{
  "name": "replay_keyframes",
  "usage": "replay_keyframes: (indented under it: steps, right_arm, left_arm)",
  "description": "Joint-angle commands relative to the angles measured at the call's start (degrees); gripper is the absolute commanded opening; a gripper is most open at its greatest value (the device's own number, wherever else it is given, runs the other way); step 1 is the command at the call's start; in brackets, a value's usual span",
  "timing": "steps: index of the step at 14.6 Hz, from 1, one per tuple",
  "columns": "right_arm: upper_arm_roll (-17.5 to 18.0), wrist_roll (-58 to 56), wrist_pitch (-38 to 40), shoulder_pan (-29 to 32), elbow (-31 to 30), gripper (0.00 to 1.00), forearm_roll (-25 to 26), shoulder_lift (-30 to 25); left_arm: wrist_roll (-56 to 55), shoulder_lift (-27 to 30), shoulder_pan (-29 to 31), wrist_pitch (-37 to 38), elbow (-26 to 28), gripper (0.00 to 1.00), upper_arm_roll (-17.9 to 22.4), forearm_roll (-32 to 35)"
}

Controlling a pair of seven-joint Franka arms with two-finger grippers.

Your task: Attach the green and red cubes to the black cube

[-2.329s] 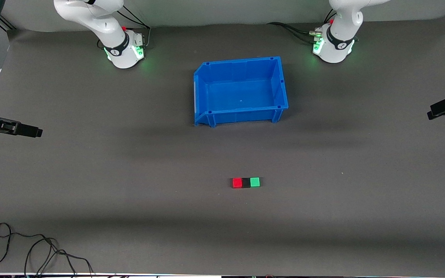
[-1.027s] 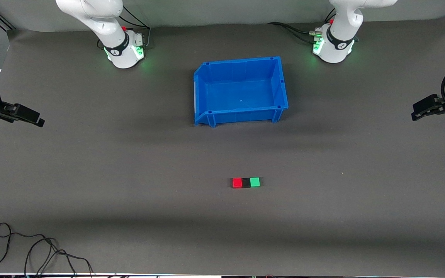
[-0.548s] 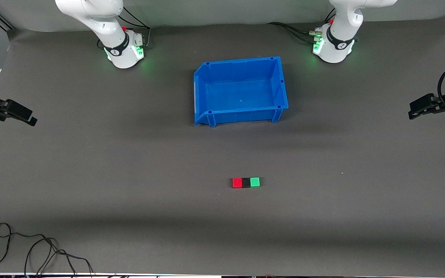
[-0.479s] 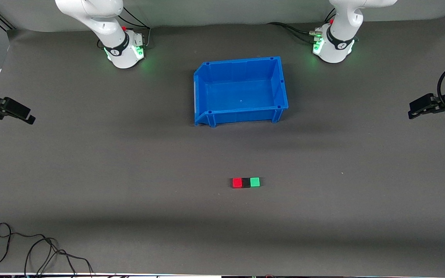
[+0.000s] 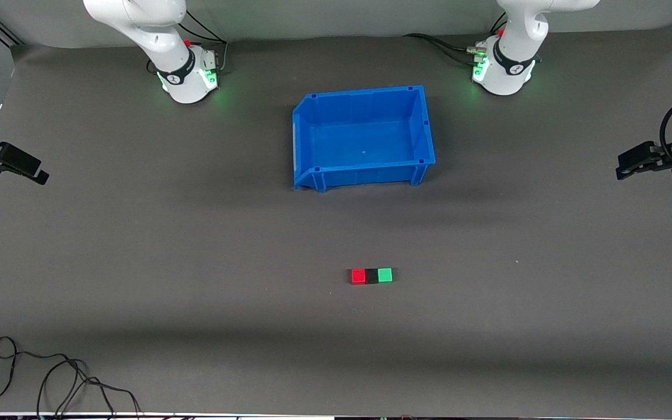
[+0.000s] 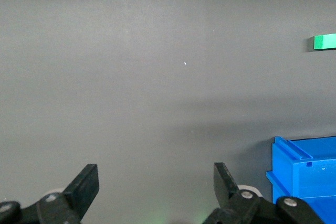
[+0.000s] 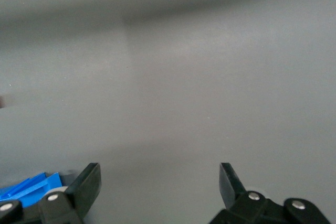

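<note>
The red cube (image 5: 358, 276), the black cube (image 5: 371, 276) and the green cube (image 5: 385, 275) sit touching in one row on the grey mat, the black one in the middle, nearer to the front camera than the blue bin. The green cube also shows in the left wrist view (image 6: 325, 41). My left gripper (image 5: 625, 168) is open and empty, high over the mat at the left arm's end of the table; the left wrist view (image 6: 156, 182) shows it empty too. My right gripper (image 5: 37, 174) is open and empty over the right arm's end, as the right wrist view (image 7: 159, 179) also shows.
An empty blue bin (image 5: 364, 177) stands mid-table between the two arm bases; it also shows in the left wrist view (image 6: 304, 169) and the right wrist view (image 7: 29, 187). A black cable (image 5: 50, 376) lies coiled near the front edge at the right arm's end.
Both grippers have moved a little; the right one went up and outward, the left one came further into view. The cubes have not moved.
</note>
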State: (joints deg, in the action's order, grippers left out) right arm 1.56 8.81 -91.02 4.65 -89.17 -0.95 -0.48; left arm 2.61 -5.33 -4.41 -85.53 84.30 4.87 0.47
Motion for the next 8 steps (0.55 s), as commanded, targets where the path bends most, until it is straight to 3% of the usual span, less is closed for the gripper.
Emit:
replay_keyframes:
  steps: [1,8]
  right_arm:
    - [-0.59,-1.16,0.76,-0.78,0.57,1.00,1.04,0.04]
    - [-0.59,-1.16,0.85,-0.78,0.66,1.00,1.04,0.12]
  left_arm:
    - [-0.24,0.49,0.28,0.02,0.25,0.98,-0.65,0.40]
    - [0.11,0.49,0.72,-0.42,0.07,0.98,-0.56,0.49]
